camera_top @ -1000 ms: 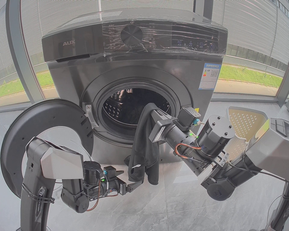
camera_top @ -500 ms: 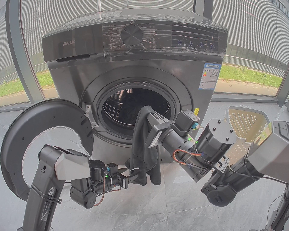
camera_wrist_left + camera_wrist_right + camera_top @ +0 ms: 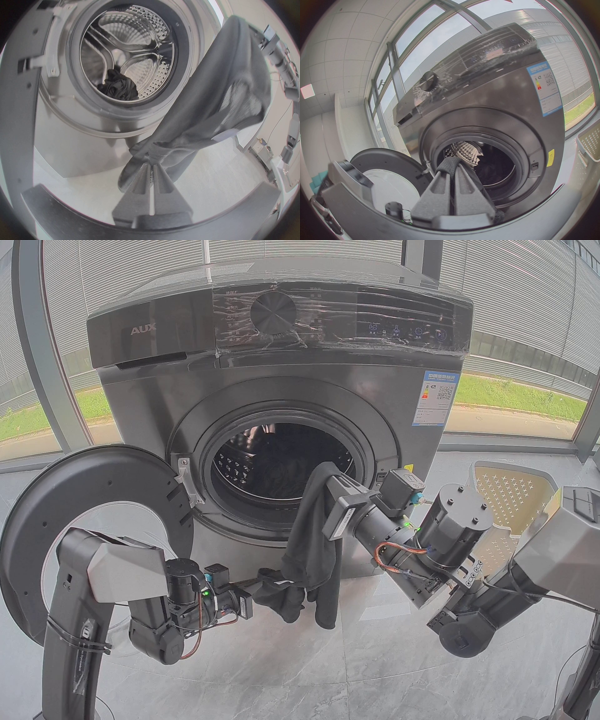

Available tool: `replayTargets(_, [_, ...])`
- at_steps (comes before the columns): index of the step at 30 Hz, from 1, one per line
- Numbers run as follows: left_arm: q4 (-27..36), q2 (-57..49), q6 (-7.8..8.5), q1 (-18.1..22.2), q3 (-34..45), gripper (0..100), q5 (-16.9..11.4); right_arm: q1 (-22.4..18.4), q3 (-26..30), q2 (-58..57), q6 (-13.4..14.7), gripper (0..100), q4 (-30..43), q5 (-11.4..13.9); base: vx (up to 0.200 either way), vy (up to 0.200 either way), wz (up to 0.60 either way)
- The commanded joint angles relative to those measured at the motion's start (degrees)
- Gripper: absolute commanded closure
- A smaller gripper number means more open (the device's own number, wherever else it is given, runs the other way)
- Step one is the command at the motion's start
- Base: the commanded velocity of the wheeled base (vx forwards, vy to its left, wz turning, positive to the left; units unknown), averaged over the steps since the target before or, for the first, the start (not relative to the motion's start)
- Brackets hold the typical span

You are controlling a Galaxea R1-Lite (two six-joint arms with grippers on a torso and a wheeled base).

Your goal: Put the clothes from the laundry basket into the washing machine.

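So, the right gripper (image 3: 333, 485) sits raised just in front of the washing machine (image 3: 156, 402) opening. Its arm angles upward, and its fingers are pinched on the top of a dark garment (image 3: 310, 549) that hangs down from it. The left gripper (image 3: 253, 585) is low, reaching in sideways, with its fingers squeezed on the garment's bottom bunch. The left wrist view adds a crumpled dark clothing item (image 3: 118, 88) lying in the drum (image 3: 147, 72), past the fingertips. The head view has the laundry basket (image 3: 512, 490) back behind the right gripper.
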Motion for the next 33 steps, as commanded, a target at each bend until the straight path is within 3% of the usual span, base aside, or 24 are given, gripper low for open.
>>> replayTargets(1, [-0.06, -13.09, 0.18, 1.19, 8.25, 100, -0.23, -3.74, 2.86, 1.08, -0.01, 100, -0.04, 0.36, 0.000, 0.000, 0.00])
replayTargets(14, [0.03, -39.46, -0.78, -0.12, 22.22, 100, -0.76, -6.29, 14.20, 0.47, 0.25, 100, -1.71, 0.54, 0.000, 0.000, 0.00])
replayTargets(18, [0.03, -46.32, -2.01, -1.35, 24.59, 100, -0.76, -7.00, 17.72, -0.59, 0.25, 100, -2.33, 0.54, 0.000, 0.000, 0.00])
replayTargets(22, [0.03, -50.80, -5.27, -1.53, 24.94, 100, -0.85, -8.31, 20.71, -2.43, 0.69, 100, -2.33, 0.45, 0.000, 0.000, 0.00])
replayTargets(24, [0.11, -51.77, -5.97, -1.35, 24.15, 100, -0.94, -9.11, 22.38, -3.93, 1.13, 100, -2.33, 0.54, 0.000, 0.000, 0.00])
replayTargets(33, [0.11, -53.35, -7.02, 0.49, 22.66, 100, -0.23, -10.95, 24.31, -1.55, 3.33, 100, -2.33, 0.01, 0.000, 0.000, 0.00])
